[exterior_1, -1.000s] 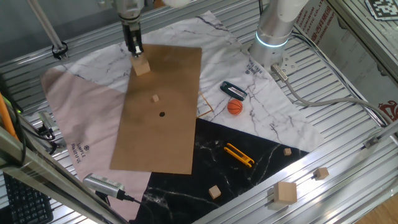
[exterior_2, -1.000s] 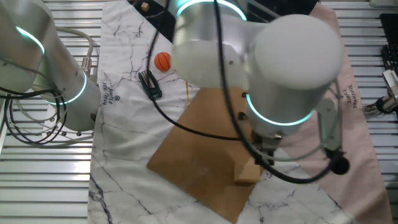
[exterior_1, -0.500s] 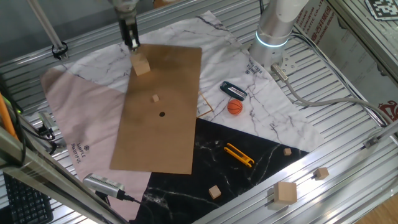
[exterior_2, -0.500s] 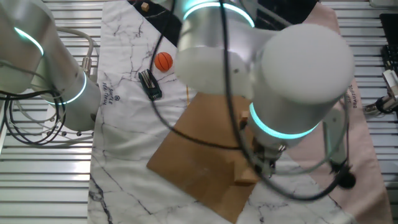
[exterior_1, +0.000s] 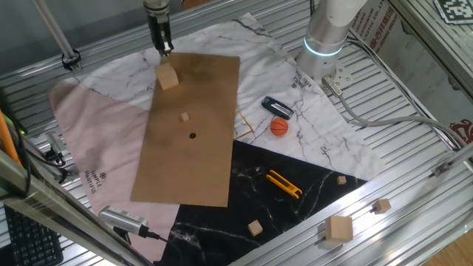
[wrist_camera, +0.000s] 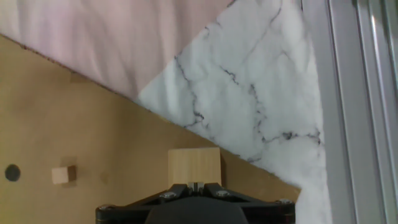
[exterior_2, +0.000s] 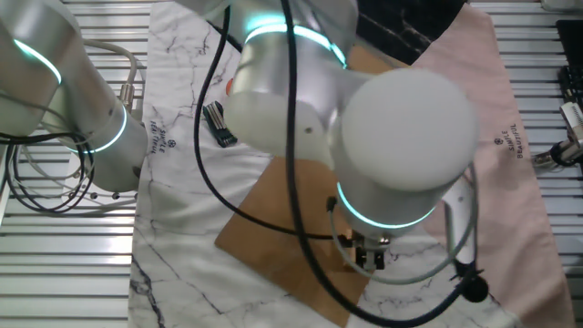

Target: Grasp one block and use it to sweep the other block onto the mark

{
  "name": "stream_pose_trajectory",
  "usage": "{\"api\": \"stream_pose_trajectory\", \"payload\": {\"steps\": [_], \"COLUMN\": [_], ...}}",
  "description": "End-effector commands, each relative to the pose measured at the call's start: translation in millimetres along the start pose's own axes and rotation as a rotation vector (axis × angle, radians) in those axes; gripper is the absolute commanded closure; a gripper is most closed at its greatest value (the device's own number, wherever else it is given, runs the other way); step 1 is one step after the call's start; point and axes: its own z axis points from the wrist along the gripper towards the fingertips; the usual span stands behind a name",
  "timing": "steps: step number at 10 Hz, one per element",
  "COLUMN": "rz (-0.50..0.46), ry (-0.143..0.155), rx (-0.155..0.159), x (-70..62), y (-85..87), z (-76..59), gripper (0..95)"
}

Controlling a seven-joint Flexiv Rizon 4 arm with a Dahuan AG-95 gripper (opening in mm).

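The one block (exterior_1: 168, 76), a larger tan wooden cube, rests near the far end of the brown board (exterior_1: 203, 170). Closer in lie the tiny other block (exterior_1: 185, 117) and the dark round mark (exterior_1: 193, 135). My gripper (exterior_1: 161, 46) hangs above and slightly behind the larger cube, apart from it. In the hand view the gripper (wrist_camera: 194, 185) is shut with nothing between its fingers; the larger cube (wrist_camera: 194, 167) sits just beyond the tips, with the tiny cube (wrist_camera: 63, 175) and the mark (wrist_camera: 12, 172) at left. In the other fixed view the arm hides the blocks and the mark.
An orange ball (exterior_1: 278, 127), a black clip-like item (exterior_1: 277, 107) and a yellow tool (exterior_1: 284, 184) lie right of the board. Loose wooden cubes (exterior_1: 341, 229) sit at the front right. A second arm's base (exterior_1: 325, 37) stands at the back right.
My gripper has drifted toward the board's far edge. The cube, the tiny cube and the mark stay where they were.
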Motion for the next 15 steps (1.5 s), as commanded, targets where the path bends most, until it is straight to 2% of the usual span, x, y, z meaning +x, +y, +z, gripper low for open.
{"api": "stream_pose_trajectory", "payload": {"steps": [1,3,9,15], "rz": [-0.004,-0.007,-0.012,-0.029], "ry": [-0.007,-0.008,-0.007,-0.004], "rx": [0.001,-0.002,-0.003,-0.003], "x": [0.3,0.9,-0.6,-2.6], "y": [-1.6,-3.6,-5.2,-5.3], "z": [7.5,20.6,33.3,33.5], "gripper": [95.0,95.0,95.0,95.0]}}
